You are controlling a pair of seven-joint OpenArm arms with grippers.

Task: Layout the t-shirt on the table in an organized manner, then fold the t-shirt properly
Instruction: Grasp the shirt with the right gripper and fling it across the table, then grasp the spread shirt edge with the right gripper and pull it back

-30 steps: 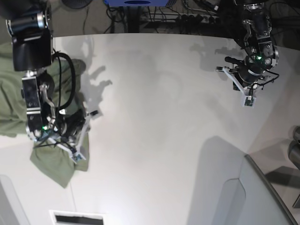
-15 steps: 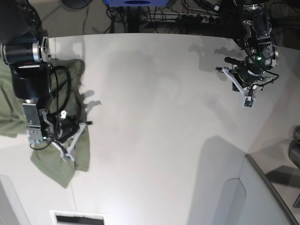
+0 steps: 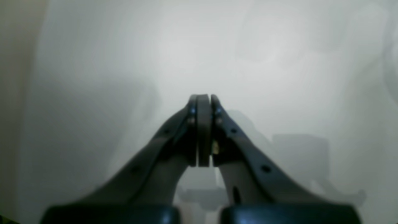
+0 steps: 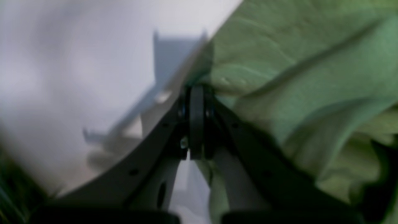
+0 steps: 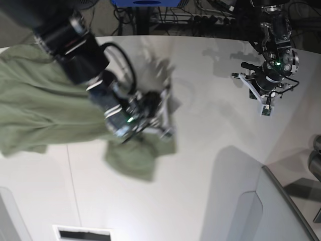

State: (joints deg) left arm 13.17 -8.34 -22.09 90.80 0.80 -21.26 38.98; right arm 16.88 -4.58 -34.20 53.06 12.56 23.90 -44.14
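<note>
The olive-green t-shirt lies rumpled across the left half of the white table, with one end drawn out toward the middle. My right gripper is at that end, shut on the fabric. In the right wrist view the right gripper pinches the edge of the t-shirt, with bare table to the left of it. My left gripper hangs at the far right, shut and empty. In the left wrist view the left gripper shows only the table beneath it.
A grey angled panel rises at the near right corner. Cables and a blue object sit behind the table's curved far edge. A white slotted plate lies at the near left edge. A dark object stands at the right border.
My right gripper closed on the shirt at the left edge. It then swept right toward the table's middle, dragging the fabric with it. The left arm stayed in place.
</note>
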